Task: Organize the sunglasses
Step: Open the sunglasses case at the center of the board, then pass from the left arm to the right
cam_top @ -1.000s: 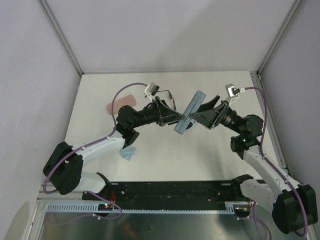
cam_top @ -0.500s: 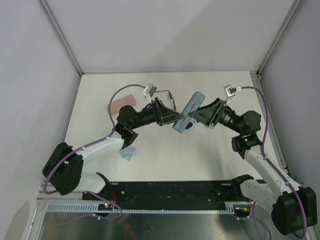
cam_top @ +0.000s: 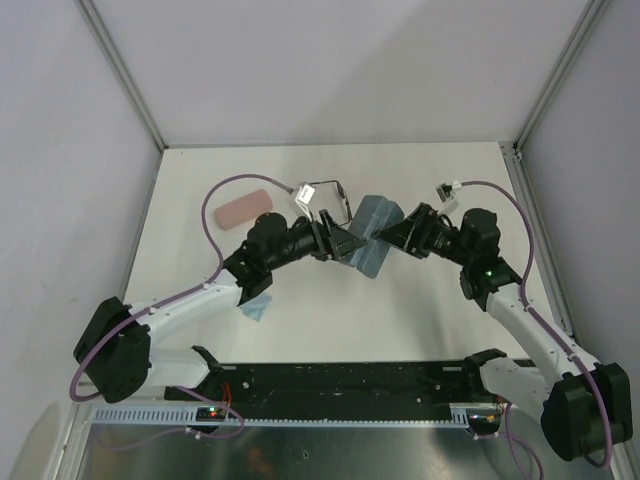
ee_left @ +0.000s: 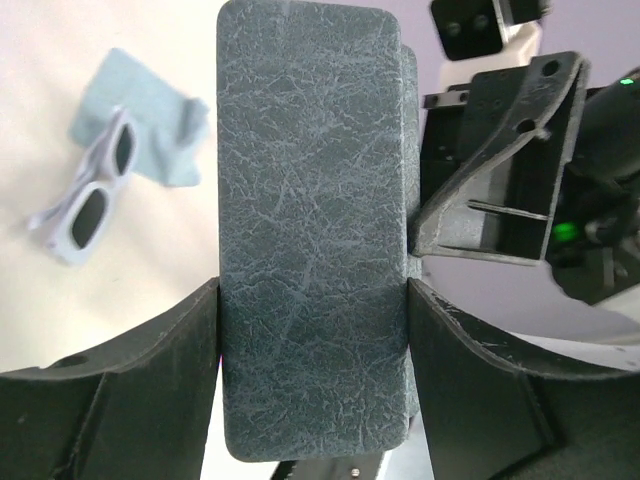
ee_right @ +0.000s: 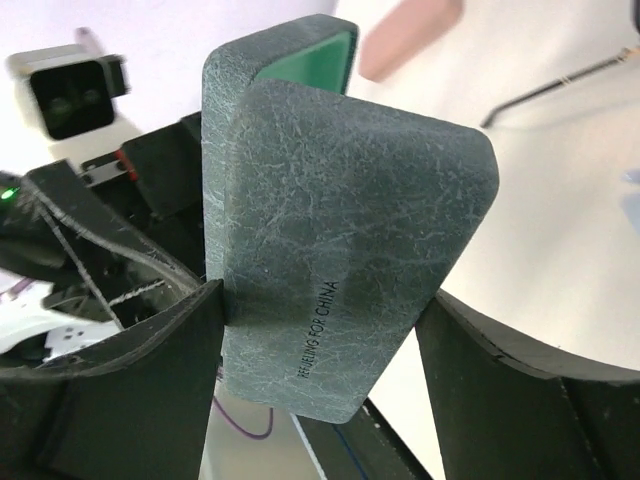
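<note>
Top view: both arms meet over the middle of the bench (cam_top: 440, 300), sharing one blue-grey case (cam_top: 372, 248) lifted between them. A pink case (cam_top: 245, 209) lies well apart at the back left. Only the black wire sunglasses can be made out clearly here.

Left wrist view: the left jaws are clamped on the case, one finger flat against each long side. Beyond it, the white sunglasses (ee_left: 88, 195) lie folded on the bench, one end resting on a light-blue cloth (ee_left: 140, 110). They look light and rigid, with lenses that would scratch. The chunky frame at the bridge, or a thick arm near the hinge, seems the safest place to take hold.

Right wrist view: the right jaws pinch the same case across its width. A strip of green lining shows at the top, so the lid appears slightly parted. A slim dark rod (ee_right: 560, 84) on the bench is probably an arm of the black wire sunglasses, which would be thin, springy and easily bent. They are best gripped at the bridge.
</note>
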`<state>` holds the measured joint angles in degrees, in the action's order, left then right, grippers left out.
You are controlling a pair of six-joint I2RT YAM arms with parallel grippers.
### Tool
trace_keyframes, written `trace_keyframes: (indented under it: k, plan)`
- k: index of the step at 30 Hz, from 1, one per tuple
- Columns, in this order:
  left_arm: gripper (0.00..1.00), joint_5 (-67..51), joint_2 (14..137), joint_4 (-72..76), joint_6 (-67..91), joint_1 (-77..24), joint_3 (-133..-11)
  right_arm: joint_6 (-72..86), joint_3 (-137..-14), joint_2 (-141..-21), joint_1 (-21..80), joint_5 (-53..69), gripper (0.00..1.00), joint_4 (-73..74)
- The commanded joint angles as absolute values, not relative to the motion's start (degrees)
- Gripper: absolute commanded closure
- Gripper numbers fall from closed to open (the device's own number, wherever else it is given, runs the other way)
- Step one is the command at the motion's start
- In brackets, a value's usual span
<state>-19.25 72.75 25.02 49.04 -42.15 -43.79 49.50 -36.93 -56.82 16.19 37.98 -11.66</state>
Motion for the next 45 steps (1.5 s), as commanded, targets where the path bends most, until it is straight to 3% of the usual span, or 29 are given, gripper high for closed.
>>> trace_keyframes:
  k: [1, 9, 13, 18, 21, 30, 39, 45]
  plan:
    - [0.8, -10.89, 68.54, 21.06, 41.11, -44.4, -44.48, 43.14, -39.74, -57.94, 16.25, 27.08, 0.57, -1.95]
    - [0.8, -3.9, 69.26, 17.27, 36.17, -47.89, -45.16, 42.49, -41.02, -59.97, 17.03, 22.61, 0.56, 2.95]
    - [0.79, -4.07, 70.42, 17.21, 36.63, -48.29, -45.37, 42.38, -41.6, -60.13, 17.13, 22.34, 0.51, 3.8]
    - [0.79, -3.46, 70.76, 17.18, 36.89, -48.28, -45.18, 41.72, -41.78, -59.16, 16.64, 22.27, 0.4, 4.29]
    - [0.78, -3.23, 70.29, 17.29, 38.24, -47.49, -44.35, 41.66, -41.76, -58.92, 15.89, 23.37, 0.28, 4.48]
    - [0.78, -12.81, 68.25, 21.85, 45.22, -39.88, -40.36, 39.55, -41.75, -56.33, 11.92, 27.95, 0.03, 5.21]
    - [0.77, -19.2, 65.64, 26.08, 51.32, -35.53, -39.15, 40.49, -41.14, -54.78, 10.46, 35.21, 0.02, 1.8]
    - [0.77, -23.85, 65.96, 33.2, 56.88, -33.5, -39.76, 49.34, -36.47, -53.05, 11.11, 43.85, 0.02, -17.67]
